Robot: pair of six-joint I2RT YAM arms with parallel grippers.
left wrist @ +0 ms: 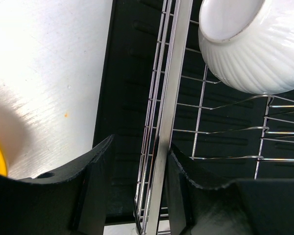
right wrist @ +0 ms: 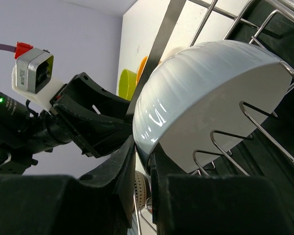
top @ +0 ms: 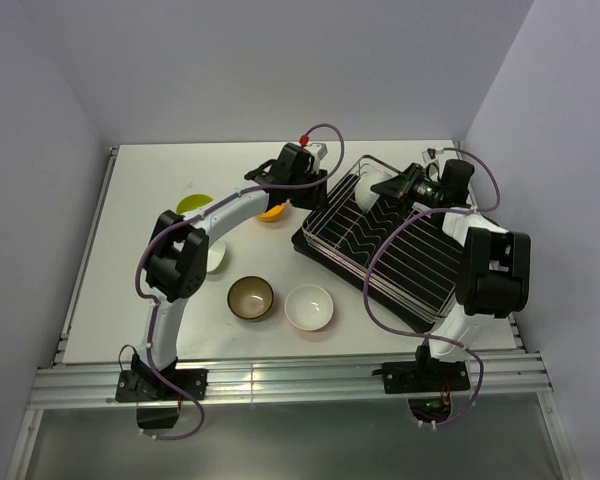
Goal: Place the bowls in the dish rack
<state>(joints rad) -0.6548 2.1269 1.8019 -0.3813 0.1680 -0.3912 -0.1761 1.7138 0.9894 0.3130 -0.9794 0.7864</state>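
The job has barely begun: one bowl is in and five wait on the table. Farthest left sits the lime bowl [top: 193, 205]. Nearer me is a half-hidden bowl [top: 217, 258], white and tucked under the left arm. Next come the brown bowl [top: 251, 297], the orange bowl [top: 272, 212] further back and a plain white bowl [top: 309, 307] near the front edge.

The left gripper [left wrist: 139, 147] hangs over the left rim of the rack [top: 410, 262], its jaws apart with the rim bar between them, clamped on nothing. Inside the rack at its far end, the racked bowl [right wrist: 210, 98] stands on edge among the zigzag wires. The right gripper [right wrist: 142, 159] is pinched onto its rim, so I'd say this bowl is seated but not yet let go.

The table [top: 130, 300] is flat, matt white and bare of clutter. Pale lilac walls [top: 280, 60] close it in at the back and both sides.
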